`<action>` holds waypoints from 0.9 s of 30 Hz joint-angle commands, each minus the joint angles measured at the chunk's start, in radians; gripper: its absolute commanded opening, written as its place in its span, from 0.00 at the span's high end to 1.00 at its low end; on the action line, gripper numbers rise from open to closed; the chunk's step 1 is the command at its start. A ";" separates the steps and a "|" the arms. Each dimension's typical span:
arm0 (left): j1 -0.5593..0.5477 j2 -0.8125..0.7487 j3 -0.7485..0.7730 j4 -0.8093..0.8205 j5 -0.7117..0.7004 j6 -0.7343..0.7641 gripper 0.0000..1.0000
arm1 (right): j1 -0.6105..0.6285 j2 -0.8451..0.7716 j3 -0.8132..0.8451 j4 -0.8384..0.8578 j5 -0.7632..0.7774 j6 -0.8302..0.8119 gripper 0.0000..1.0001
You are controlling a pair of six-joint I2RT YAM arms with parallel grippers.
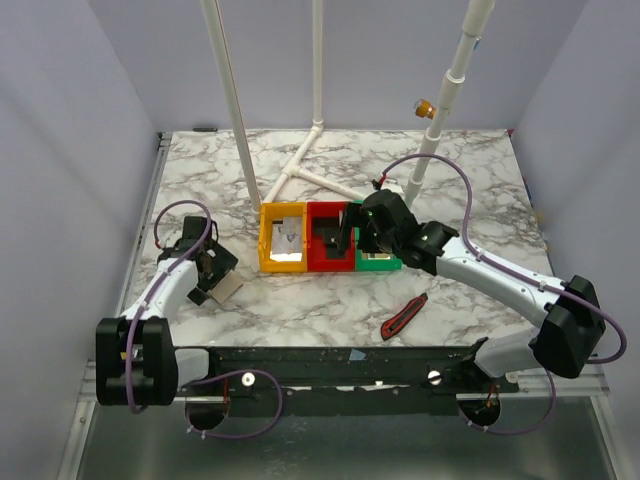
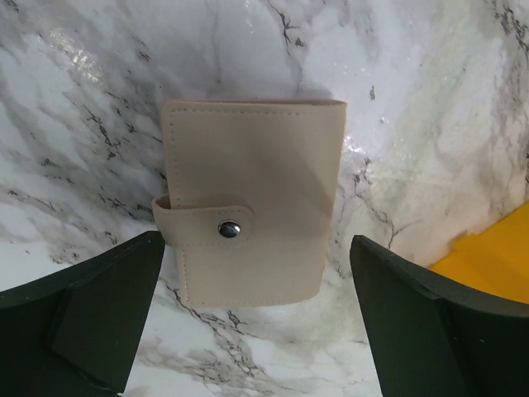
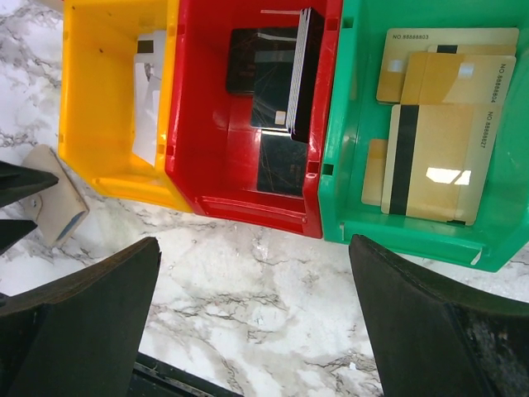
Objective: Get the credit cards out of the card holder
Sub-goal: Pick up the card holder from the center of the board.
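The card holder (image 2: pixel 252 198) lies flat on the marble, tan, folded shut with its strap snapped by a metal button (image 2: pixel 229 228). It also shows at the left of the top view (image 1: pixel 228 288). No card shows at the holder. My left gripper (image 2: pixel 256 322) hovers over it, open, its near end just between the two fingertips and untouched. Several gold credit cards (image 3: pixel 438 157) lie in the green bin (image 3: pixel 347 190). My right gripper (image 3: pixel 252 314) stands open over the red and green bins, holding nothing.
The yellow bin (image 3: pixel 91 124) holds white cards and the red bin (image 3: pixel 215 165) holds dark cards; all three bins stand side by side mid-table (image 1: pixel 330 262). A red-and-black tool (image 1: pixel 405 315) lies near the right arm. White pipes rise at the back.
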 commanded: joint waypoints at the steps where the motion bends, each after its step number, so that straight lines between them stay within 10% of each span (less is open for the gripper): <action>1: 0.027 0.087 0.006 0.059 0.013 -0.034 0.02 | 0.001 -0.031 -0.017 0.025 -0.021 -0.023 0.00; 3: 0.027 0.128 0.028 0.033 -0.010 -0.048 0.15 | 0.001 -0.032 -0.021 0.025 -0.020 -0.027 0.00; 10: 0.028 0.182 0.061 -0.001 -0.027 -0.057 0.16 | 0.001 -0.034 -0.029 0.028 -0.025 -0.026 0.00; 19: 0.021 0.166 0.067 0.012 0.044 -0.031 0.65 | 0.000 -0.027 -0.038 0.041 -0.048 -0.026 0.00; 27: -0.021 0.047 0.076 -0.073 0.042 -0.006 0.70 | 0.001 -0.005 -0.043 0.049 -0.093 -0.048 0.00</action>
